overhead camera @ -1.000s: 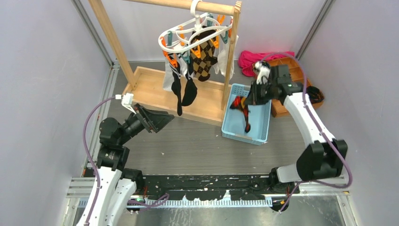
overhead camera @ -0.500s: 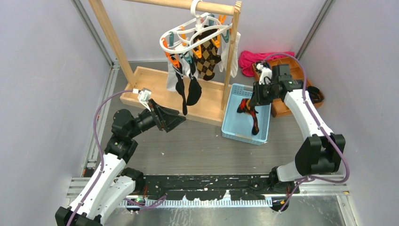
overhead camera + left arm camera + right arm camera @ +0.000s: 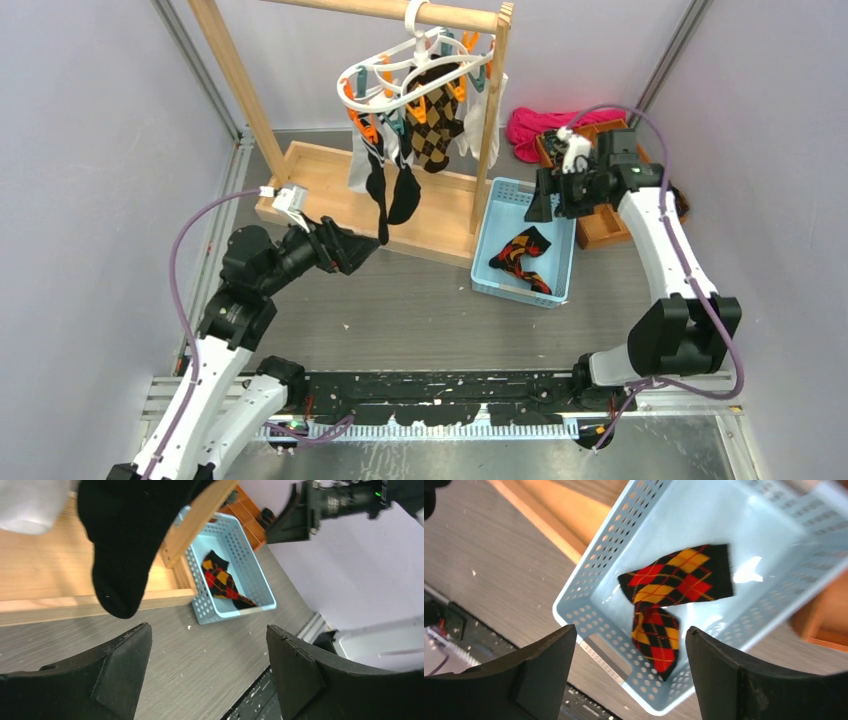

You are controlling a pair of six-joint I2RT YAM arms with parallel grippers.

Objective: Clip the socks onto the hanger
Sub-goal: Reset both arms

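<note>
Change is mostly on the right side of the top view. One second before, the right gripper (image 3: pixel 546 203) was closed on an argyle sock (image 3: pixel 521 259) that dangled over the blue basket (image 3: pixel 483 284). Now its jaws are released and hold nothing, and the sock lies folded on the basket floor. The gripper itself stands higher in the frame, over the far edge of the basket. In the right wrist view the two fingers are spread wide at the bottom of the frame, and the argyle sock (image 3: pixel 676 577) shows between them, well apart from both, inside the basket (image 3: pixel 589 577).

The left gripper (image 3: pixel 349 250) is still close to its place a second ago, and its jaws are also released, a bit wider than before, with nothing in them. In the left wrist view the toe of one black sock (image 3: pixel 120 555) hangs in the upper left, above the left finger and not touching it.

The black socks (image 3: pixel 388 195) hang side by side from clips on the lower left side of the hanger (image 3: pixel 415 48). The hanger is hooked on the top bar of the wooden rack (image 3: pixel 238 90), at the upper middle of the frame. Half a second ago hanger and socks were swung slightly to the right; now they are back near their first position.
</note>
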